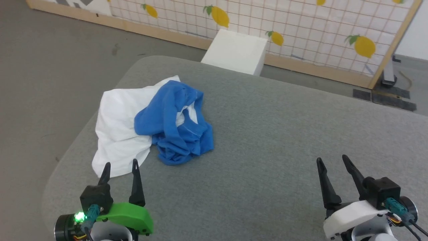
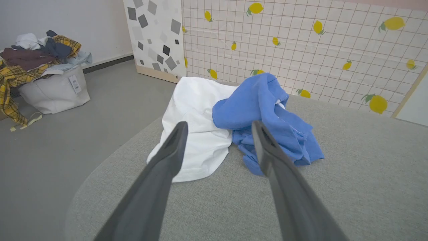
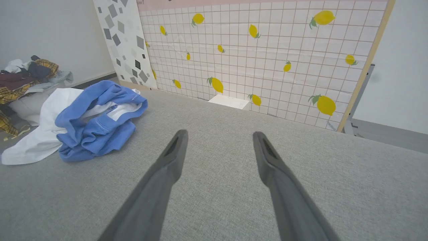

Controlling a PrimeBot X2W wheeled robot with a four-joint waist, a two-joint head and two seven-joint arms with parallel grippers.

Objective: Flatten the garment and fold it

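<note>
The garment (image 1: 153, 125) lies crumpled on the left part of the grey table (image 1: 284, 140), its white body spread toward the left edge and its blue sleeves bunched on top and to the right. In the left wrist view the garment (image 2: 234, 124) sits just beyond my fingertips. My left gripper (image 1: 120, 165) stands open just short of the white hem, holding nothing. My right gripper (image 1: 331, 160) is open over bare table at the lower right, far from the cloth. The right wrist view shows the garment (image 3: 83, 124) off to its left.
A white box (image 1: 235, 52) stands on the floor behind the table, before a lemon-patterned panel (image 1: 301, 30). A pale bin piled with clothes (image 2: 43, 77) sits on the floor to the left. The table's left edge (image 1: 73, 140) runs close to the garment.
</note>
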